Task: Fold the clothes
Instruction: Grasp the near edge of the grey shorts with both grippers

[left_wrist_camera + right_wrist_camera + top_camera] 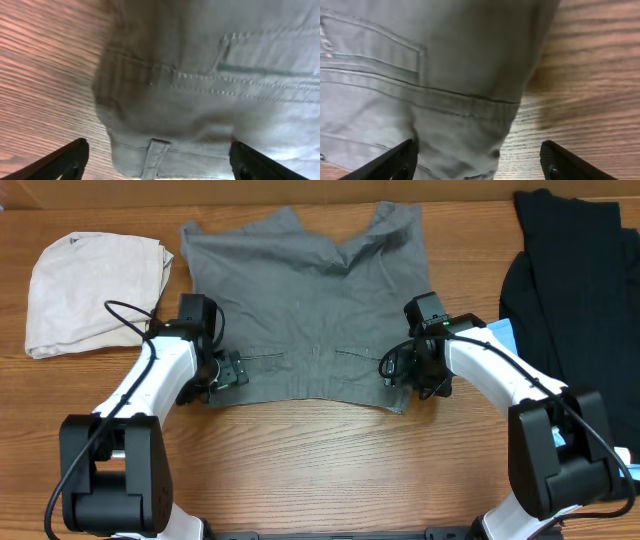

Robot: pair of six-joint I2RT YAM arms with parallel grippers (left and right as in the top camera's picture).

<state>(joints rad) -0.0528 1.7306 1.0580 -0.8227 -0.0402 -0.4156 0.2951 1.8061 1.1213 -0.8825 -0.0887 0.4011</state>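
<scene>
Grey shorts (310, 290) lying flat on wooden table (320, 470), waistband (315, 383) facing the arms, left gripper (233, 370) straddling its left corner, jaws standing apart, right gripper (396, 367) straddling right corner, jaws likewise apart

the grey shorts (305, 300) are soft, matt woven cloth, lightly creased, with raised stitched seams at the waistband and pockets. the table (330, 460) is smooth wood grain with a faint sheen. the cream garment (95, 285) at upper left is soft matt cloth, and the black garment (575, 280) at right is dull cloth. the arms' white shells (150, 375) look like glossy plastic, the fingers (60, 162) matt black.
</scene>
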